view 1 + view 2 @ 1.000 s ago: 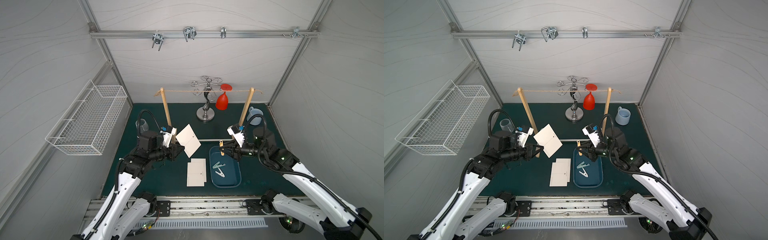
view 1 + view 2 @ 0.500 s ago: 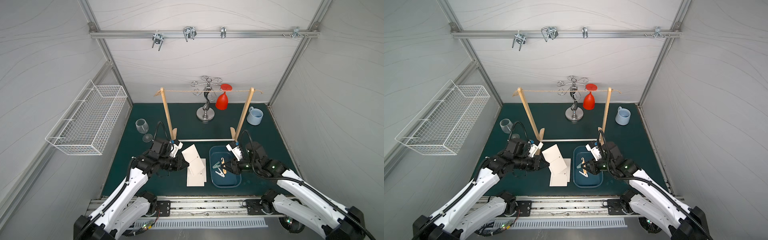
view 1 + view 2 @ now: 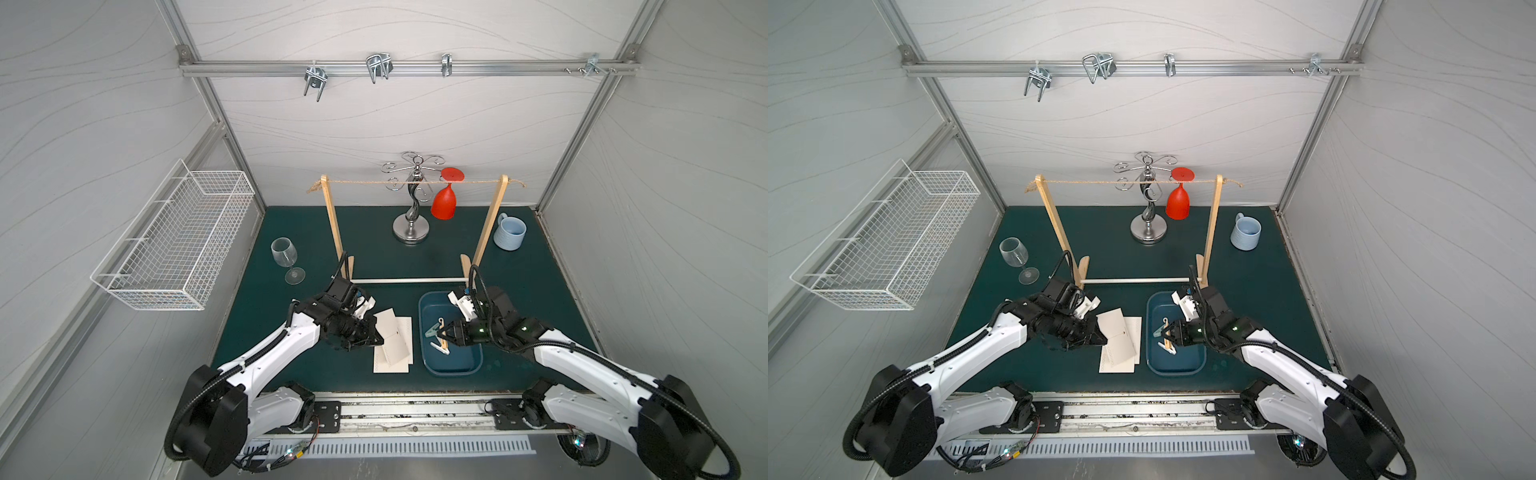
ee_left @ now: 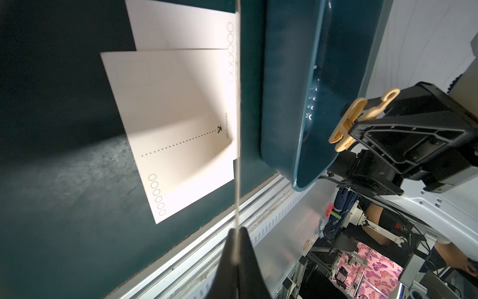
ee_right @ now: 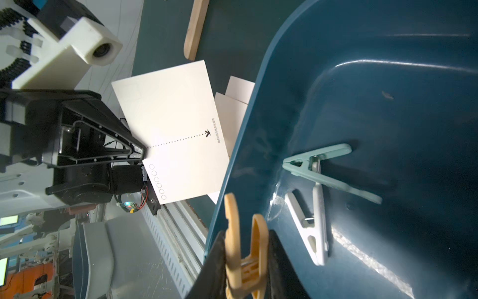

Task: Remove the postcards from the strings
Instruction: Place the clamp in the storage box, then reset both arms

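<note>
Two postcards (image 3: 382,368) on mat (image 3: 519,282); left pincer (image 3: 379,341) grips third postcard (image 3: 392,332) (tilted); right pincer (image 3: 444,336) clamps yellow clothespin (image 5: 231,227).

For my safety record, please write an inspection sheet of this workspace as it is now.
Surface: dark green mat, nothing spilled.
Job's things: rope carries no card; two postcards lie flat on the mat; third postcard held tilted above them.
Clutter: blue tray with teal peg and white peg; wine glass; red glass hanging on metal stand; mug.
Grippers: left gripper shut on third postcard; right gripper shut on yellow peg, over the tray.
Cables: black hose along each arm.
Surroundings: wire basket, hooks on rail.
</note>
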Controlling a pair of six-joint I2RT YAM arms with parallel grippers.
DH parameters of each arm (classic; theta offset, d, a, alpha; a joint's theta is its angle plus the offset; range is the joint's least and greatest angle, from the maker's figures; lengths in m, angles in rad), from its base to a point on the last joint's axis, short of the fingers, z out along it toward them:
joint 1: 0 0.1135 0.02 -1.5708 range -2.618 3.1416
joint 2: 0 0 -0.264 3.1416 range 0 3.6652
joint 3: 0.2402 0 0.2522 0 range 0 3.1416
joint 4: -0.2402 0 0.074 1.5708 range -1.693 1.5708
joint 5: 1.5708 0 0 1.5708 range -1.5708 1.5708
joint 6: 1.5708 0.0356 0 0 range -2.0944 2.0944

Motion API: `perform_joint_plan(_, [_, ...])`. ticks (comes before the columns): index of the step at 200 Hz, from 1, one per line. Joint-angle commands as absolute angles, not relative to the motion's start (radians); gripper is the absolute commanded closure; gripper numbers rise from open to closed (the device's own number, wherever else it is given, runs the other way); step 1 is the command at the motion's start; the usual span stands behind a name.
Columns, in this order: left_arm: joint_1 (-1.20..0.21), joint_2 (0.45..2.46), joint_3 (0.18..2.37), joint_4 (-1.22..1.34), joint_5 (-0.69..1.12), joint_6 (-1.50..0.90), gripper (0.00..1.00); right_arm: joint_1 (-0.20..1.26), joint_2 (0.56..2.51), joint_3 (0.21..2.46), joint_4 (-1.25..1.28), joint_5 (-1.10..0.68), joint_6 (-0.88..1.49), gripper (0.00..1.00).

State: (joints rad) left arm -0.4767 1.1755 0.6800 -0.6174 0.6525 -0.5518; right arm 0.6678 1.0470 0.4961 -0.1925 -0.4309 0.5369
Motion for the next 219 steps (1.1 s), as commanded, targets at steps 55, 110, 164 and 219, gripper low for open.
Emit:
perform_joint_plan(55, [-0.48,1.23,0.673,-0.578,0.556,-0.578,0.78,0.659,1.141,0.471,-0.121,-0.346,0.623,0.95])
perform_joint_plan(110, [-0.48,1.169,0.717,-0.663,0.436,-0.575,0.76,0.651,1.091,0.475,-0.17,-0.295,0.633,0.48])
perform_joint_plan(164, [-0.48,1.048,0.854,-0.745,0.198,-0.527,0.73,0.613,0.948,0.561,-0.327,-0.242,0.581,0.35])
perform_joint_plan(219, [-0.479,0.965,1.002,-0.625,-0.167,-0.366,0.01,0.455,0.913,0.767,-0.386,-0.139,0.376,0.01])
